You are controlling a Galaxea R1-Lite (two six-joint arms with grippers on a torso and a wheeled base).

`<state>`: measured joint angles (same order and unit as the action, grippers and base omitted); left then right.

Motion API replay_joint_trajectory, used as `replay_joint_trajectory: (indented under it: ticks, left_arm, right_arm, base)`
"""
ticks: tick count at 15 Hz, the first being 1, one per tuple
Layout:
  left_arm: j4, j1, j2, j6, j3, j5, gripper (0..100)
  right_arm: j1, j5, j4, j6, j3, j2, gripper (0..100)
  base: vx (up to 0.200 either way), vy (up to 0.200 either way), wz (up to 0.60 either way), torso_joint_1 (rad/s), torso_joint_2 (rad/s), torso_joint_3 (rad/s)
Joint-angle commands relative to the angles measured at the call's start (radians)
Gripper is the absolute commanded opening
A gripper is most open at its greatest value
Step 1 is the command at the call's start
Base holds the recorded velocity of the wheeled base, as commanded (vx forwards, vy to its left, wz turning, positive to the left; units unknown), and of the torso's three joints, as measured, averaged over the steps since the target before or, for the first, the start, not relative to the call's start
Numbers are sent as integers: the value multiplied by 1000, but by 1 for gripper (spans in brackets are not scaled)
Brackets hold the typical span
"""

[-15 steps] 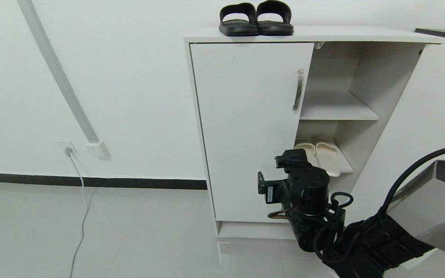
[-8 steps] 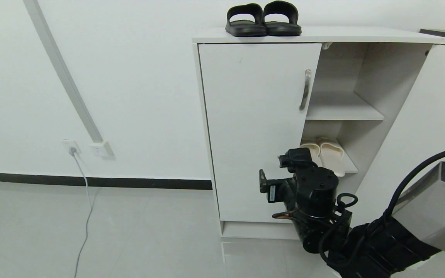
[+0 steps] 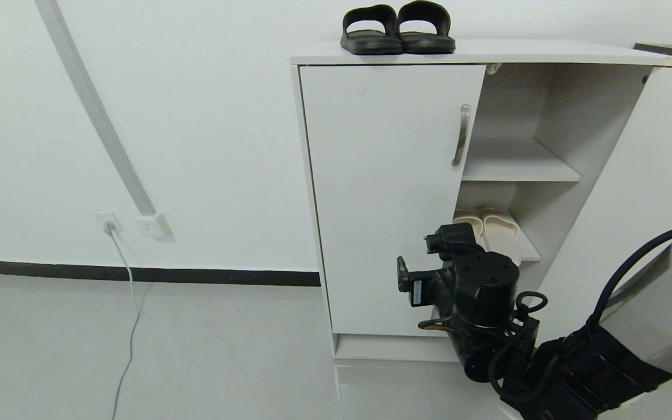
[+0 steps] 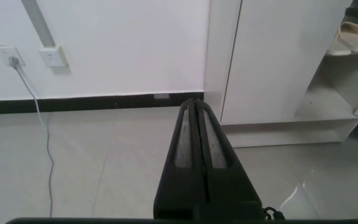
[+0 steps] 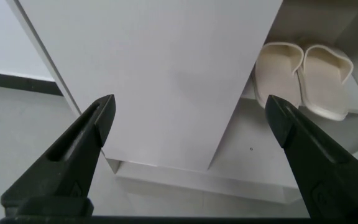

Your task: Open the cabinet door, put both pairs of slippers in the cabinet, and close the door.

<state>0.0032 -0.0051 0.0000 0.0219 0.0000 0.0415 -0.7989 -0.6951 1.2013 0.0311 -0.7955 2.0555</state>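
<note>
R gripper (image 5: 189, 106) is held wide open and empty, low in front of the shut L door (image 3: 382, 192), near its inner edge. L gripper (image 4: 196, 107) is seen pressed closed w/ nothing in it, aimed at the floor before the cabinet (image 3: 487, 55). R door (image 3: 651, 175) is swung open. White pair (image 3: 490, 233) is already laid on the lower shelf inside; black pair (image 3: 397, 29) is set on top of the cabinet, above the L door.

Risks, as judged:
- W/ jaws this wide, the L door edge or handle (image 3: 460, 135) could be clipped on the way up.
- If only one black slipper is pinched, the other could be shoved off the top.
- The R door could be bumped by the arm.
</note>
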Motion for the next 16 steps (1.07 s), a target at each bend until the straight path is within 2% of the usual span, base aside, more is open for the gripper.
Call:
replay_joint_trajectory:
  ticks: [1, 4, 7, 11, 16]
  left_arm:
    - [0, 1, 2, 1, 0, 0, 0]
    - [0, 1, 2, 1, 0, 0, 0]
    - [0, 1, 2, 1, 0, 0, 0]
    - [0, 1, 2, 1, 0, 0, 0]
    - [0, 1, 2, 1, 0, 0, 0]
  right_arm:
    - [0, 0, 0, -2, 1, 0, 100]
    - [-2, 0, 0, -2, 2, 2, 100]
    - [-2, 0, 0, -2, 2, 2, 100]
    - [-2, -1, 1, -2, 2, 2, 100]
    - [-2, -1, 0, -2, 2, 2, 100]
  base:
    - [0, 0, 0, 0, 0, 0]
    - [0, 0, 0, 1, -27, -27]
    - [0, 0, 0, 1, -173, -308]
    - [0, 0, 0, 32, -505, -372]
    - [0, 0, 0, 118, -467, -351]
